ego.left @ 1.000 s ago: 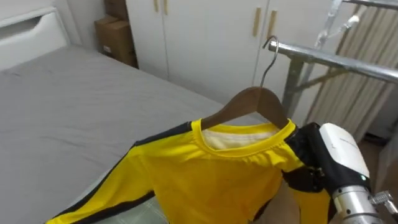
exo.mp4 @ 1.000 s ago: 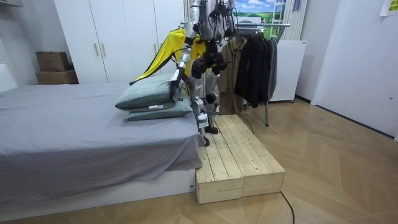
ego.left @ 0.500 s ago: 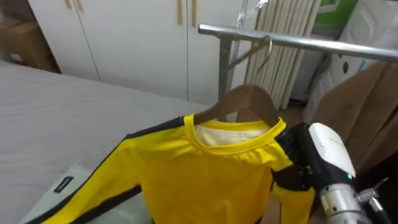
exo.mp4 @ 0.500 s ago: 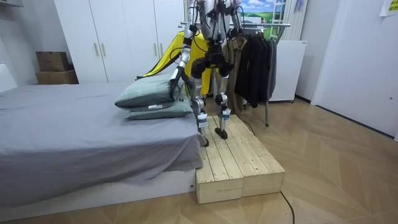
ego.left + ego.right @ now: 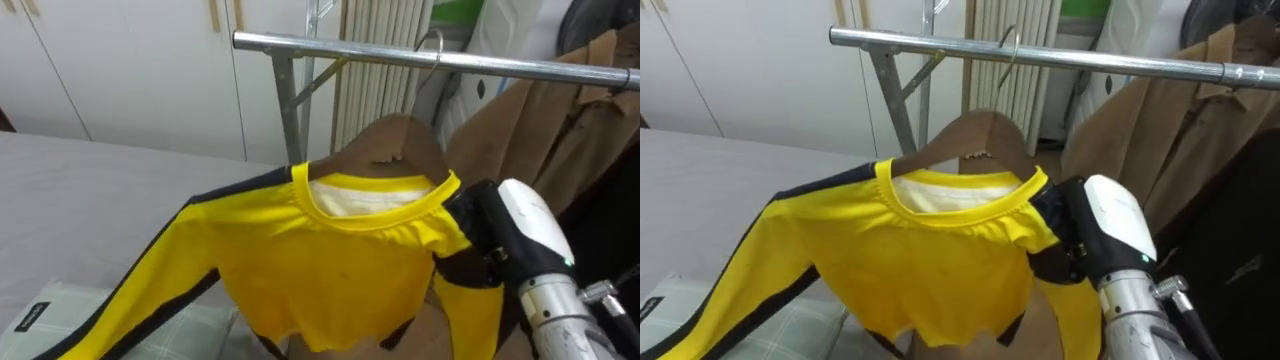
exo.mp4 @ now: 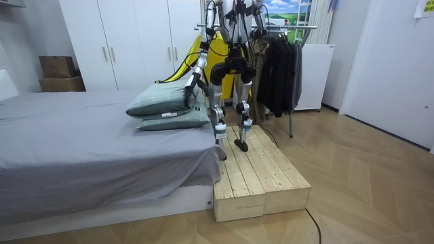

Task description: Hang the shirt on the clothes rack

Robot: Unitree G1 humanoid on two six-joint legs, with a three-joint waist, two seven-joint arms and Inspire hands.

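Observation:
A yellow shirt [image 5: 330,270] with black side stripes hangs on a brown wooden hanger [image 5: 395,140]. My right hand [image 5: 525,235] is shut on the hanger's right shoulder through the cloth. The hanger's wire hook [image 5: 431,42] is level with the metal clothes rail [image 5: 330,50], just at the bar; I cannot tell whether it rests on it. One sleeve trails down to the lower left. In the room view I stand on a wooden platform [image 6: 261,176] facing the rack, with my left hand [image 6: 190,90] low by the pillows.
A brown coat [image 5: 540,130] and dark garments [image 5: 615,230] hang on the rail to the right of the hook. The rack's upright post [image 5: 292,110] stands behind the hanger. The grey bed [image 5: 90,190] with green pillows [image 6: 163,105] lies to my left, white wardrobes [image 5: 130,70] behind it.
The view has swung right from the bed to the rack as I stepped round on the platform. The hanger's hook has come up to the rail.

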